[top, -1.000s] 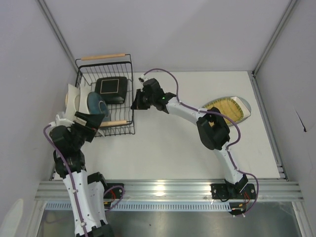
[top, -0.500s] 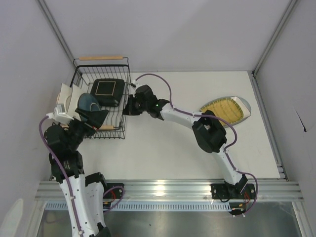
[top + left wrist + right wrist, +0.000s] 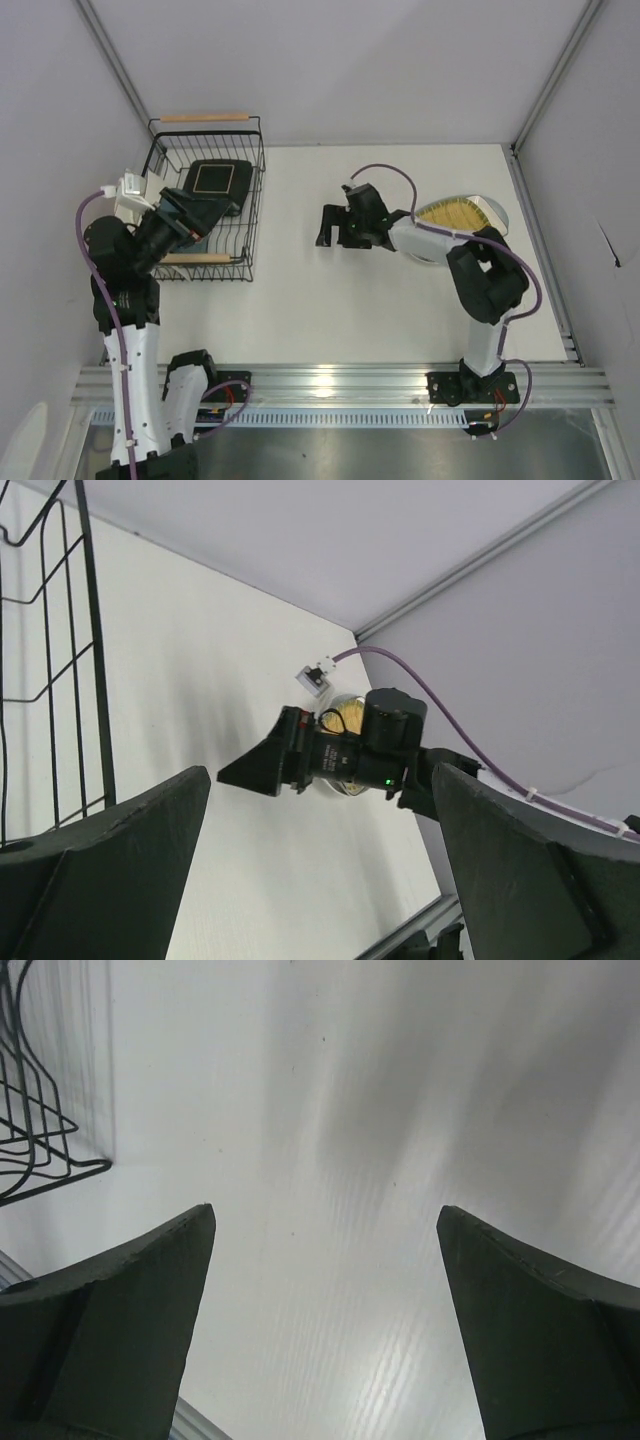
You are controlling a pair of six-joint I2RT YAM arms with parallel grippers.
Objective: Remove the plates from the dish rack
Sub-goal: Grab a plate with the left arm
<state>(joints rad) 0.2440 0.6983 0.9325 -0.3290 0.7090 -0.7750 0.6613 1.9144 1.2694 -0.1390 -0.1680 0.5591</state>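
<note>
Gaping near dish rack (image 3: 258, 190); right gripper (image 3: 322, 226) seemingly empty.

no legible text, no labels, brands, numbers or signs

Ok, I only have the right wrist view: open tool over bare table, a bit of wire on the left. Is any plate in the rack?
Observer: Yes. The top view shows a dark square plate lying in the rack.
Operator: And the left tool?
Observer: The left tool is high above the rack, open, with nothing between its fingers.
Operator: Any plates out of the rack?
Observer: A mustard plate lies on the right side of the table, on top of a paler plate.
</note>
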